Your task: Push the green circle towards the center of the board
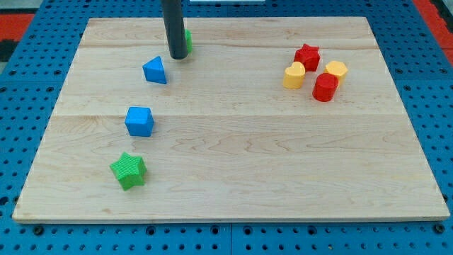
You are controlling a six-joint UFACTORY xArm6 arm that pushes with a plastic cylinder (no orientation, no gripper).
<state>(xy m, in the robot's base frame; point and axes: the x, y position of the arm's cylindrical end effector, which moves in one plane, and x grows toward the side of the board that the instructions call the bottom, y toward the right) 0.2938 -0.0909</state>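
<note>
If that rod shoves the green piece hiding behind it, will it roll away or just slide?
Probably slide: the green circle, mostly hidden behind my tip, seems to sit flat on the smooth wooden board. It looks small and light, so an off-centre push might swing it aside.

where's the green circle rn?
Green circle: top left of the board, mostly hidden behind my tip, above-right of the blue triangle.

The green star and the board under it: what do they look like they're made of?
The green star looks like matte plastic: its top looks smooth and plain. The board looks like light unfinished or lightly sealed wood: grain streaks and plank seams show, with little glare. My tip stands near the view's top, far from the star.
</note>
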